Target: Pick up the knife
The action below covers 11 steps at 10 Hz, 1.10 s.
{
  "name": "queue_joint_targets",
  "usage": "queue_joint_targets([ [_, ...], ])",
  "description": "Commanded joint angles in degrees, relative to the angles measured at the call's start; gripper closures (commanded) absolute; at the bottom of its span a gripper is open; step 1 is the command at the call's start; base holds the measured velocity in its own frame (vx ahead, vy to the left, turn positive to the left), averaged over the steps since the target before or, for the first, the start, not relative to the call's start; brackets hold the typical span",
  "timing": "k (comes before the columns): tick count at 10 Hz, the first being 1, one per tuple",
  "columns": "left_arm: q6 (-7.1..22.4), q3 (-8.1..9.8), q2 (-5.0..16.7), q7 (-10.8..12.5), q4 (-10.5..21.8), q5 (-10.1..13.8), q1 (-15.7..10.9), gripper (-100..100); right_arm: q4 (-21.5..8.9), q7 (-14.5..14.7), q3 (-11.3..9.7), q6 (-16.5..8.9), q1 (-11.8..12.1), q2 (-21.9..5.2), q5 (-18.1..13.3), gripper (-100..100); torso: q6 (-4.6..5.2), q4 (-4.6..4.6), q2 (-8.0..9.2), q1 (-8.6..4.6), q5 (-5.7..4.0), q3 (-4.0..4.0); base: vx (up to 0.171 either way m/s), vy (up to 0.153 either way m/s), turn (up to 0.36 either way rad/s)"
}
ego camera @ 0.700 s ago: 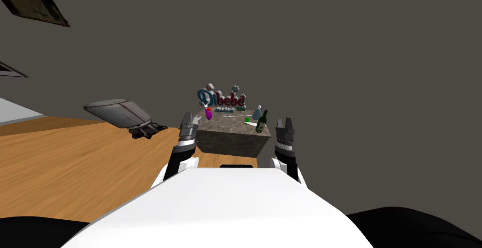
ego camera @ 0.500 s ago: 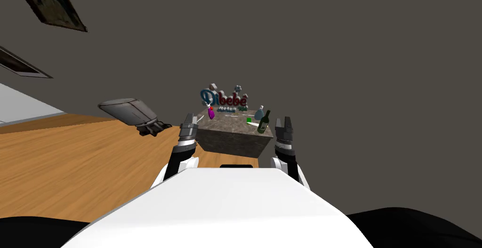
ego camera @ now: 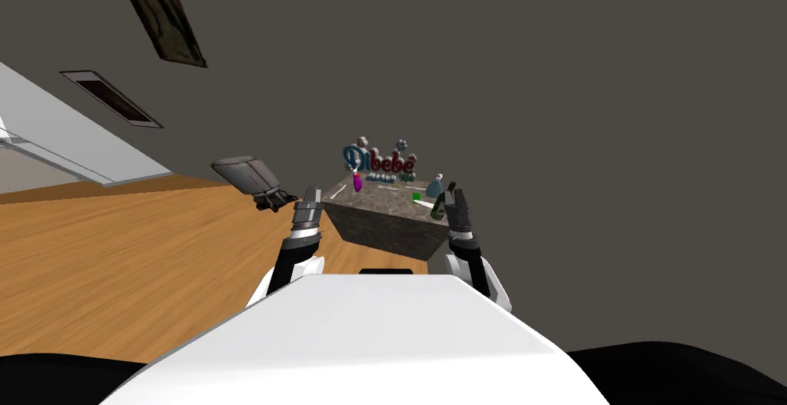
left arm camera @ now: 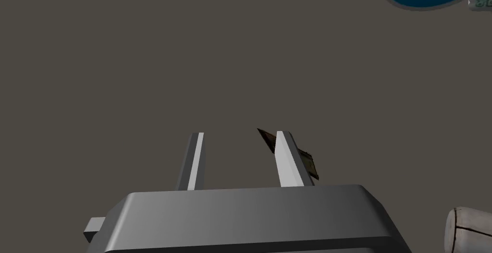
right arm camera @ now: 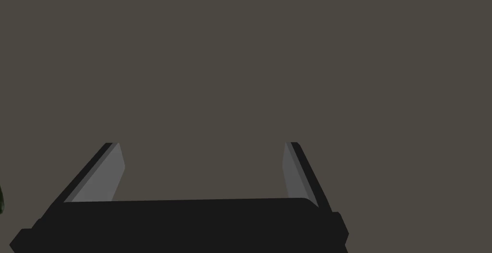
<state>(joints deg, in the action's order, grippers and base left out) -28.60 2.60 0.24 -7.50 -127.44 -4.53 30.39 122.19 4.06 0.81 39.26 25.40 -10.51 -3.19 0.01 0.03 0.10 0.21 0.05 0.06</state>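
A block-shaped stone-patterned table (ego camera: 384, 227) stands just ahead of me by the dark wall. On its top lie thin pale pieces, one long strip (ego camera: 382, 188) and a shorter white one (ego camera: 425, 203); I cannot tell which is the knife. My left gripper (ego camera: 311, 195) is raised by the table's left corner, its fingers (left arm camera: 287, 159) parted with nothing between them. My right gripper (ego camera: 459, 202) is held up at the table's right corner, wide open and empty (right arm camera: 204, 151).
On the table also stand a purple bottle (ego camera: 356, 183), a small green cube (ego camera: 416, 196), a dark green bottle (ego camera: 439, 202) and a grey flask (ego camera: 434, 187). A "bebé" sign (ego camera: 380, 164) stands behind them. A grey chair (ego camera: 250, 177) stands to the left on the wooden floor (ego camera: 115, 270).
My view has swung and rolled: the chair, the wall frames and the table have slid to the right in the picture. Both arms keep their raised pose.
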Motion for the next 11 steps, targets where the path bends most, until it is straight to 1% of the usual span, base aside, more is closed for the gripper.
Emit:
queue_joint_targets([
  [1, 0.0, 0.0, 0.0, 0.0, 0.0, 0.0, 0.0, 0, -1.28, 0.13, -0.47, 0.83, -1.1, -2.86, -0.97, -100, 0.0, 0.0, 0.0, 0.0, 0.0, 0.0, -0.016, 0.053, 0.141],
  [2, 0.0, 0.0, 0.0, 0.0, 0.0, 0.0, -0.01, 0, -2.53, 0.15, -0.82, 1.54, -2.08, -4.48, -1.8, -100, -0.03, -0.01, -0.02, -0.02, -0.01, -0.01, -0.018, 0.074, 0.286],
  [3, 0.0, -0.01, 0.0, 0.0, 0.0, 0.0, -0.01, 0, -2.53, 0.15, -0.82, 1.54, -2.08, -5.55, -1.8, -100, -0.05, -0.01, -0.04, 0.04, 0.0, -0.02, -0.006, 0.05, 0.115],
  [4, 0.0, 0.0, 0.0, 0.0, 0.0, 0.0, 0.0, 0, -3.92, 0.18, -1.21, 2.27, -3.06, -7.57, -2.7, -100, 0.0, -0.01, -0.05, -0.03, -0.01, -0.03, -0.006, 0.047, 0.184],
  [5, 0.0, 0.0, 0.0, 0.0, 0.0, 0.0, -0.01, 0, -3.92, 0.18, -1.21, 2.27, -3.06, -8.21, -2.7, -100, -0.03, -0.02, -0.06, -0.06, -0.01, -0.04, -0.007, 0.034, 0.094],
  [6, 0.0, 0.0, 0.0, 0.0, 0.0, 0.0, 0.0, 0, -5.45, 0.21, -1.64, 3.03, -4.03, -10.59, -3.64, -100, 0.01, -0.01, -0.05, -0.09, -0.02, -0.03, -0.012, 0.051, 0.187],
  [7, 0.0, 0.0, 0.0, 0.0, 0.0, 0.0, -0.01, 0, -5.45, 0.21, -1.64, 3.03, -4.03, -10.98, -3.64, -100, -0.03, -0.01, -0.04, -0.05, -0.02, -0.03, -0.01, 0.042, 0.115],
  [8, 0.0, 0.0, 0.0, 0.0, 0.0, 0.0, 0.0, 0, -7.13, 0.23, -2.12, 3.81, -4.98, -13.23, -4.64, -100, 0.01, -0.01, -0.04, -0.07, -0.02, -0.02, -0.007, 0.057, 0.223],
  [9, 0.0, 0.0, 0.0, 0.0, 0.0, 0.0, -0.01, 0, -7.13, 0.23, -2.12, 3.81, -4.98, -13.83, -4.64, -100, -0.03, -0.01, -0.05, -0.03, -0.01, -0.03, -0.003, 0.04, 0.111],
  [10, 0.0, 0.0, 0.0, 0.0, 0.0, 0.0, 0.0, 0, -8.95, 0.26, -2.68, 4.62, -5.86, -16.08, -5.7, -100, 0.02, -0.01, -0.05, -0.08, -0.02, -0.03, -0.008, 0.049, 0.235],
  [11, 0.0, 0.0, 0.0, 0.0, 0.0, 0.0, -0.01, 0, -8.95, 0.26, -2.68, 4.62, -5.86, -16.76, -5.7, -100, -0.03, -0.01, -0.05, -0.05, -0.02, -0.03, -0.004, 0.038, 0.112],
])
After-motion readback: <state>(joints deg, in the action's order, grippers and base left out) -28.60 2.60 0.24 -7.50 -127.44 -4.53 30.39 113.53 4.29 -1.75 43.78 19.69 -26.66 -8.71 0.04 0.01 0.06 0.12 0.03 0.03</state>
